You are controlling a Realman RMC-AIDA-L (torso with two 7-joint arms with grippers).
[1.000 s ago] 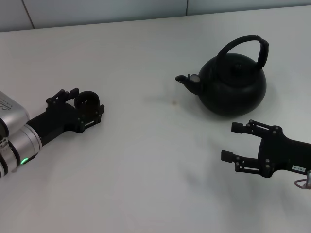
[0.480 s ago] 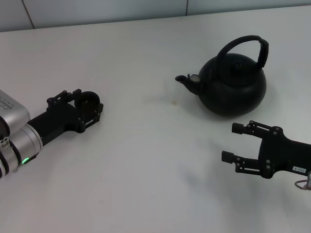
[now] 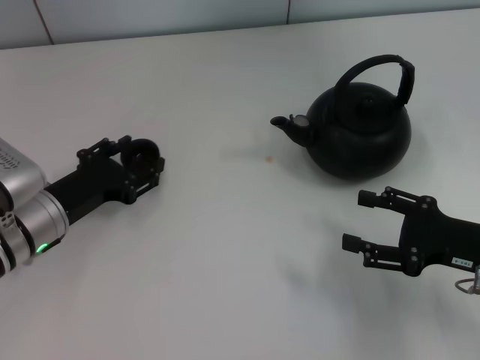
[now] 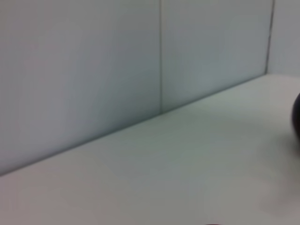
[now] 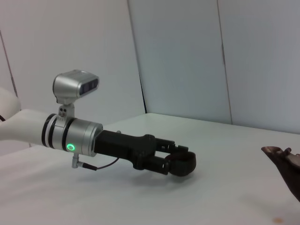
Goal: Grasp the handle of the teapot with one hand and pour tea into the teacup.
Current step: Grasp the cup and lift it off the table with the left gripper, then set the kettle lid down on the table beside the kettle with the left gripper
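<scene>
The black teapot [image 3: 360,129] stands on the white table at the right rear, its spout to the left and its arched handle [image 3: 391,66] upright. My left gripper [image 3: 140,160] lies low at the left, shut on the small dark teacup [image 3: 142,150]. The right wrist view also shows this gripper [image 5: 174,161] holding the teacup [image 5: 183,164] close to the table. My right gripper [image 3: 358,220] is open and empty, in front of the teapot and apart from it. No tea shows.
The white table [image 3: 240,247] runs to a pale wall at the back. A small brown spot [image 3: 268,158] lies on the table left of the teapot. The teapot's spout [image 5: 280,156] shows at the right wrist view's edge.
My left gripper has moved a little to the right with the teacup in it. The right arm and the teapot have not moved.
</scene>
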